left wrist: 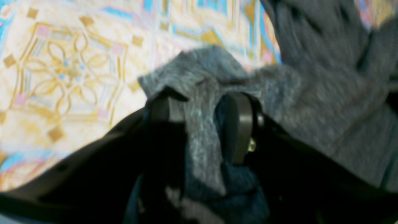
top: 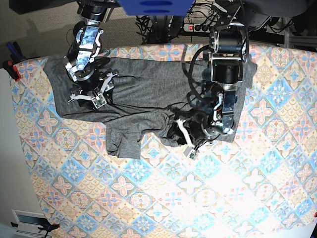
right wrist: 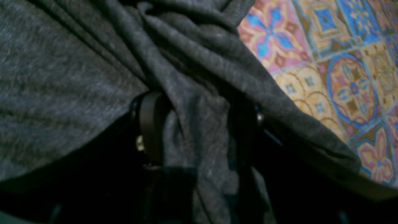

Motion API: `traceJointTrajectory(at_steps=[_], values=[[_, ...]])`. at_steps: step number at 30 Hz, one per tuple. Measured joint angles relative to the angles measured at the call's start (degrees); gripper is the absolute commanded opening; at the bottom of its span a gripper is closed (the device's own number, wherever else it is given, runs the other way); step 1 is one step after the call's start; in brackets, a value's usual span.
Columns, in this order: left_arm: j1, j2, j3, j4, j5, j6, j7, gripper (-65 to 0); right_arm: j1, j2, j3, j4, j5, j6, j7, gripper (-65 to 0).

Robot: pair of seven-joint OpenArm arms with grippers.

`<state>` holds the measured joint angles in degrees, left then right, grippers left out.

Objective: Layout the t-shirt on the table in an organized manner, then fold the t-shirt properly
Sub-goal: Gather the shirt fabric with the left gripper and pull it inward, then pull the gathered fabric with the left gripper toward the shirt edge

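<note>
The dark-grey t-shirt (top: 143, 84) lies crumpled across the far half of the table (top: 198, 198), with a sleeve or corner flopped toward the middle. My left gripper (top: 187, 141) sits low at the shirt's near right edge. In the left wrist view, its fingers (left wrist: 239, 124) stand apart and a loose strip of t-shirt (left wrist: 311, 93) hangs between them above the table (left wrist: 62, 62). My right gripper (top: 91, 97) rests on the shirt's left part. In the right wrist view, that gripper (right wrist: 199, 124) is open, and gathered folds of t-shirt (right wrist: 62, 62) fill the gap beside the table (right wrist: 342, 77).
The table's left edge (top: 20, 124) runs close to the shirt. Black and red clamps (top: 10, 67) sit at the far left corner. Cables and a power strip (top: 198, 27) lie behind the far edge. The patterned cloth stretches across the near half.
</note>
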<state>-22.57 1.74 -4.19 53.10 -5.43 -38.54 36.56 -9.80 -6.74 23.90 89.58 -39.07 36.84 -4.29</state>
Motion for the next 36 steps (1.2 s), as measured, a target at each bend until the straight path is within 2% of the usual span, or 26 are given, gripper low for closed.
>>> traceJointTrajectory(at_steps=[3, 4, 7, 9, 14, 18, 21, 24, 27, 32, 36], values=[[-1.73, -0.02, 3.43, -2.93, -0.46, 0.17, -0.85, -40.9, -0.02, -0.07, 0.00, 0.00, -0.13, 0.02, 0.02, -33.0], [-1.88, -0.09, 4.42, -2.97, -0.44, 0.22, -0.85, -43.5, -0.02, -0.07, 0.00, 0.00, -0.15, 0.00, 0.02, -33.0], [-1.70, 0.04, 6.67, -3.04, -0.61, 0.42, -1.31, -56.6, -0.02, -0.07, 0.00, 0.00, -0.15, 0.00, 0.02, -33.0], [-1.70, 0.46, 6.78, -3.19, -0.72, 0.42, -1.20, -60.4, 0.00, -0.07, 0.00, 0.00, -0.13, 0.00, 0.02, -33.0], [-1.77, 0.48, 6.80, -3.19, -0.94, 0.42, -1.01, -60.6, 0.00, -0.07, 0.00, 0.00, -0.15, 0.00, 0.02, -33.0], [-2.32, 0.87, 6.75, -2.29, -0.94, 0.44, 1.57, -61.0, 0.13, -0.07, 0.00, 0.00, -0.17, 0.04, 0.00, -33.0], [-0.46, 2.27, 7.21, 6.23, 0.98, 0.13, 10.34, -61.4, 0.17, -0.09, 0.02, -0.11, -0.35, 0.02, 0.02, -33.0], [2.69, 4.15, 7.41, 17.77, 1.31, -0.11, 13.68, -61.4, 0.28, -0.09, 0.04, -0.28, -0.35, 0.02, 0.02, -33.0], [3.37, 4.44, 7.54, 25.99, 0.44, -0.33, 17.66, -61.5, 0.28, -0.07, 0.04, -0.28, -0.33, 0.07, 0.07, -33.0], [5.84, 3.67, 7.17, 34.32, 1.14, 0.00, 23.41, -61.5, 0.28, -0.07, 0.04, -0.31, -0.35, 0.02, 0.04, -33.0], [8.83, 3.82, 7.15, 41.48, 1.09, -0.44, 25.92, -61.6, 0.28, -0.09, 0.04, -0.33, -0.33, 0.00, 0.07, -33.0]])
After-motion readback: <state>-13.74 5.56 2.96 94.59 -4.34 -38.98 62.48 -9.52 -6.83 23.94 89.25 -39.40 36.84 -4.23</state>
